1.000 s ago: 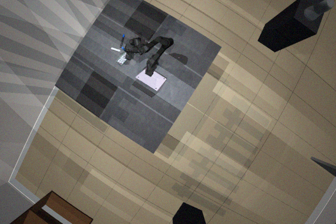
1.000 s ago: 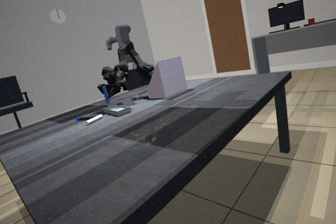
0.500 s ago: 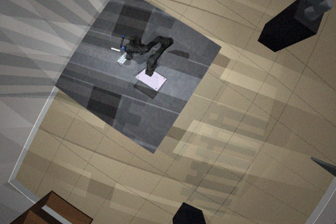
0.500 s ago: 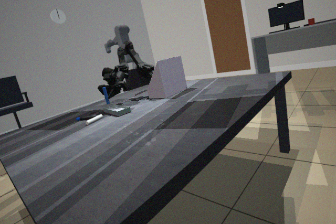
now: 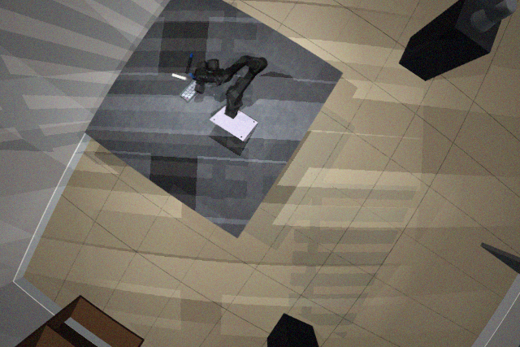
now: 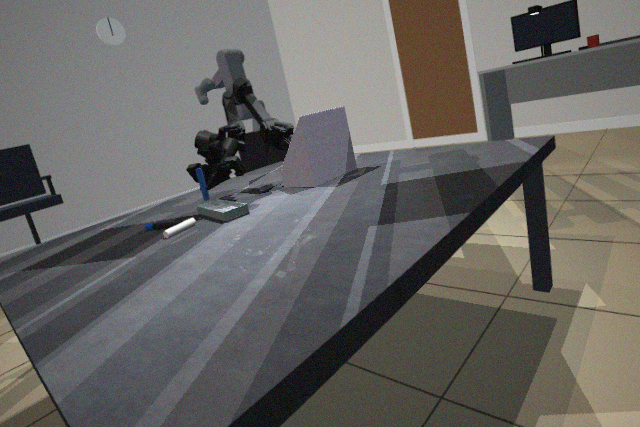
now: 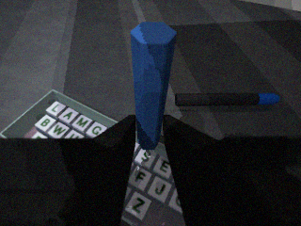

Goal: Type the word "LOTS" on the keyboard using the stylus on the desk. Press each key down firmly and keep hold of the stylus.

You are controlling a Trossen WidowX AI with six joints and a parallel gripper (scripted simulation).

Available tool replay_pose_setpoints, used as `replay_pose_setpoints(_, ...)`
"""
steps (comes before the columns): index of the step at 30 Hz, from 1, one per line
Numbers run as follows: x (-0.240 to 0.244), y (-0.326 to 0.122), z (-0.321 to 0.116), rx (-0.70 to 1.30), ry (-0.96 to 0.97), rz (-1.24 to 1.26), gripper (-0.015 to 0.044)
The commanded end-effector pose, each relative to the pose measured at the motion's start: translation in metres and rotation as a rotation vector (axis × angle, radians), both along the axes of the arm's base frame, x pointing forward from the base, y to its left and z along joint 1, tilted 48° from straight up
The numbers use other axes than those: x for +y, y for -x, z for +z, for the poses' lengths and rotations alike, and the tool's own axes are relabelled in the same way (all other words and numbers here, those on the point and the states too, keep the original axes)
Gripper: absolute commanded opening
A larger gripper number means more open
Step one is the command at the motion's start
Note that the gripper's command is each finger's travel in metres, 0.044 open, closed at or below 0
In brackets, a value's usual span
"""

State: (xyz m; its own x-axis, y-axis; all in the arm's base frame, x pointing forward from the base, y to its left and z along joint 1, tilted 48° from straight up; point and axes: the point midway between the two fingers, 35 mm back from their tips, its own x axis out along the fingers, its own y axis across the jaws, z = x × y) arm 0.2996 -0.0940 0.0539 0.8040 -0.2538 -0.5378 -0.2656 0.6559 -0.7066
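The blue six-sided stylus (image 5: 191, 75) (image 6: 202, 184) (image 7: 151, 80) stands nearly upright between the fingers. My gripper (image 6: 199, 172) (image 7: 149, 121) is shut on it. In the wrist view the stylus's lower end shows at the upper edge of the S key (image 7: 144, 154); whether it touches or presses the key I cannot tell. The keyboard (image 5: 188, 93) (image 6: 223, 211) is a small green-grey tray of white keys with dark green letters. The L key (image 7: 55, 108) is at its far left corner. The fingers hide the middle of the keyboard, and I cannot see O or T.
A black pen with a blue end (image 5: 188, 65) (image 6: 168, 224) (image 7: 216, 99) lies beyond the keyboard. A white cylinder (image 5: 179, 76) (image 6: 178, 227) lies close by. A pale wedge-shaped block (image 5: 235, 123) (image 6: 320, 148) stands by the arm's base.
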Motion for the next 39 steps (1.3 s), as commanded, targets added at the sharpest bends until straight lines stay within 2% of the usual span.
replay_pose_setpoints(1,-0.001,0.0,-0.003,0.005,0.0,0.005,0.0081)
replay_pose_setpoints(28,-0.004,0.001,-0.006,0.005,0.0,0.005,0.0081)
replay_pose_setpoints(39,0.022,-0.002,0.018,0.005,-0.001,0.005,0.0081)
